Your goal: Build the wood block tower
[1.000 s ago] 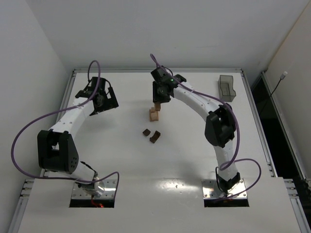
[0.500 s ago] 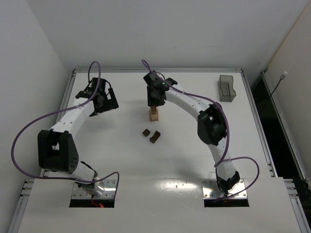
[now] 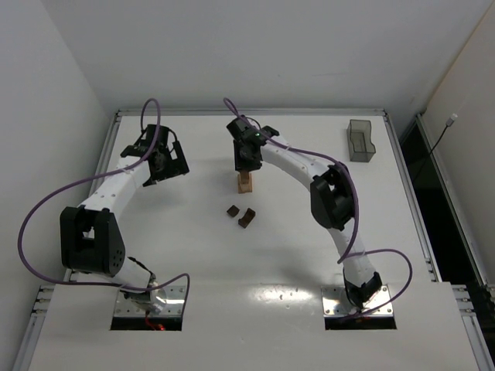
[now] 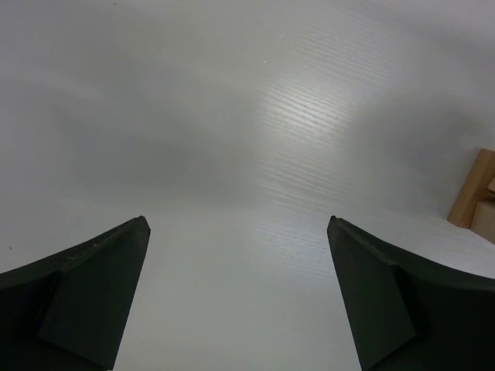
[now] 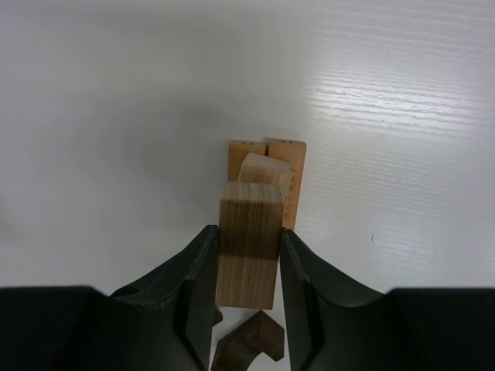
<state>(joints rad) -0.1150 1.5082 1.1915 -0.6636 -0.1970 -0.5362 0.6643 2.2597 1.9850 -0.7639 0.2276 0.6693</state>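
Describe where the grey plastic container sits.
In the top view, the grey container stands near the far right corner of the table, right of the wood block tower.

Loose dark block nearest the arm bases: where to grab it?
Likely from straight above, gripper across the long side faces of the dark block. It lies flat on the table, sides free, the smaller dark block apart beside it. The left gripper is open and free; right gripper holds a wood block.

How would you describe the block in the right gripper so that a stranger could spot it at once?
Find the white table, then the tan wood block tower near its middle. Over it, the right gripper pinches a tan block. Unlike the two dark brown pieces lying nearby, it is off the table.
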